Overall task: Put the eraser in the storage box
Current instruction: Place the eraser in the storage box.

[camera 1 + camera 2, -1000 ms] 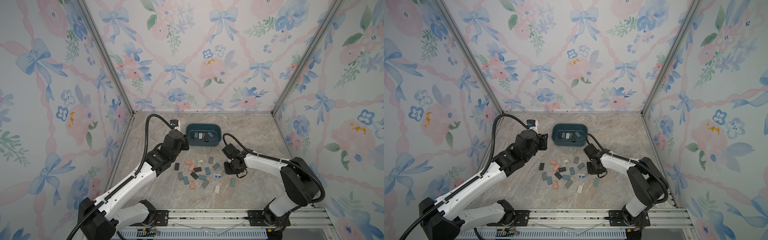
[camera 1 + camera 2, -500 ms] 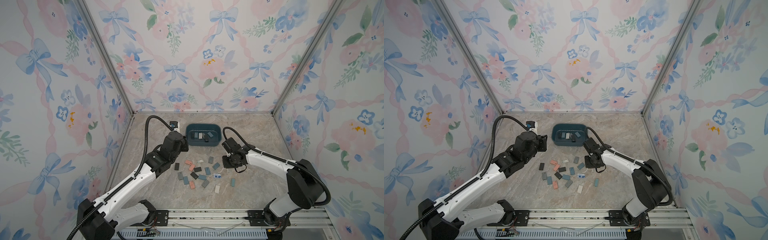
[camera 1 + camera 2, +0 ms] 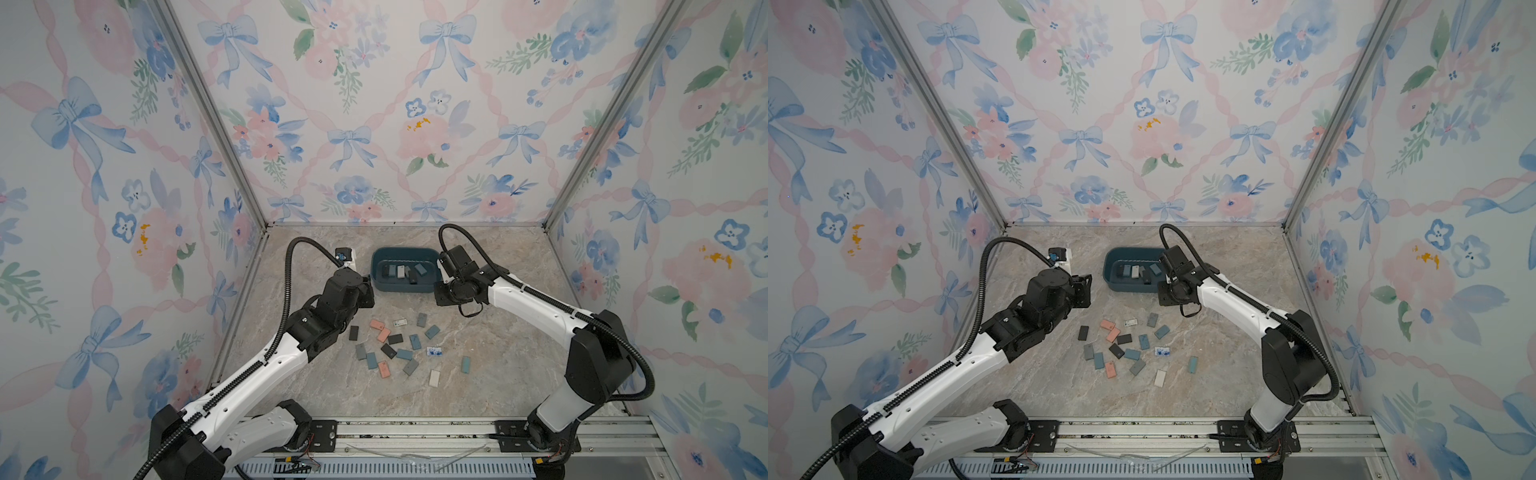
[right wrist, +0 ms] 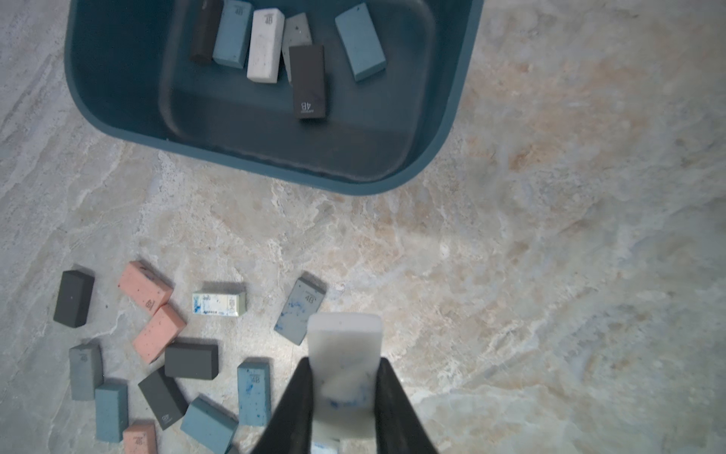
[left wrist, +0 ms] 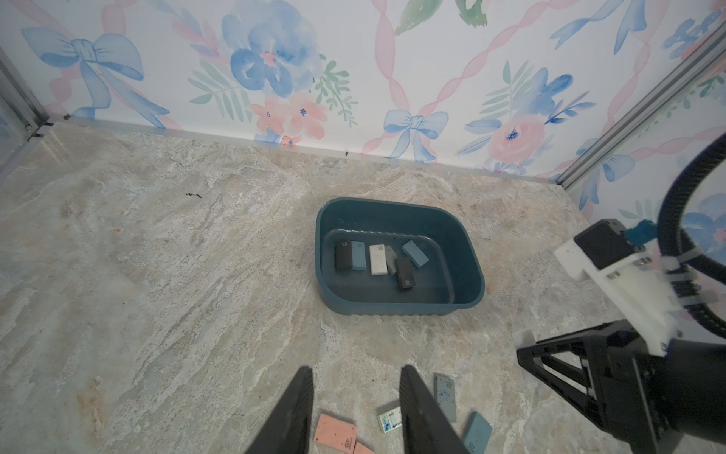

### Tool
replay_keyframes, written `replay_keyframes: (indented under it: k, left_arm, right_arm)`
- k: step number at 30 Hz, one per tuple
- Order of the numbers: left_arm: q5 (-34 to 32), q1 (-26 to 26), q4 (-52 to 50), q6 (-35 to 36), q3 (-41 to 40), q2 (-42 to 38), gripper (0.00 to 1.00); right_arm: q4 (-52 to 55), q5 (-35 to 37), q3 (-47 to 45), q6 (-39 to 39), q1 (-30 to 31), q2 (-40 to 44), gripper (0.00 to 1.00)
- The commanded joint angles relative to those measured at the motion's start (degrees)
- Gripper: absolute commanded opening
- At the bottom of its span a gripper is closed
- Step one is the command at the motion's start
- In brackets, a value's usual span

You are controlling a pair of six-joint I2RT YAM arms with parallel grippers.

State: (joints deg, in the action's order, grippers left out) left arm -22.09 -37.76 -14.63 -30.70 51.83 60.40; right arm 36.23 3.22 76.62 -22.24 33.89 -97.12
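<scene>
Right arm's reaching forward, elbow bent, wrist tipped down. The right gripper [image 4: 344, 367] is pinching a white eraser [image 4: 343, 338] smudged with blue, held clear of the marble. The storage box [image 4: 118, 78] sits just ahead of the fingertips, six erasers already inside. A second ago that hand was low over the scattered erasers [image 3: 390, 351]; it's now up by the box's right end. Left arm has barely moved: the left gripper [image 5: 355, 377] is spread, nothing between its fingers, box ahead of it.

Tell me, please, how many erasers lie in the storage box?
6 in the storage box: black eraser, pale blue eraser, white eraser, grey eraser in a row; second black eraser against it; teal eraser apart.
</scene>
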Motion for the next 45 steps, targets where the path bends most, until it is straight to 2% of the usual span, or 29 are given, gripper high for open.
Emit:
replay_keyframes:
  k: [1, 35, 45]
  left_arm:
    - [-0.2, -0.1, 0.5, -1.7, -1.4, -0.9, 0.39]
    - [0.4, 0.0, 0.1, -3.8, -4.7, -4.2, 0.39]
    - [0.6, 0.0, -0.1, -4.0, -4.9, -4.3, 0.39]
  right_arm:
    - [1.2, -0.5, 4.3, 2.4, -1.3, -2.7, 0.27]
    - [6.6, -0.3, 34.7, 5.6, -6.8, -30.0, 0.27]
    - [8.8, 0.8, 40.6, 5.3, -7.2, -35.8, 0.28]
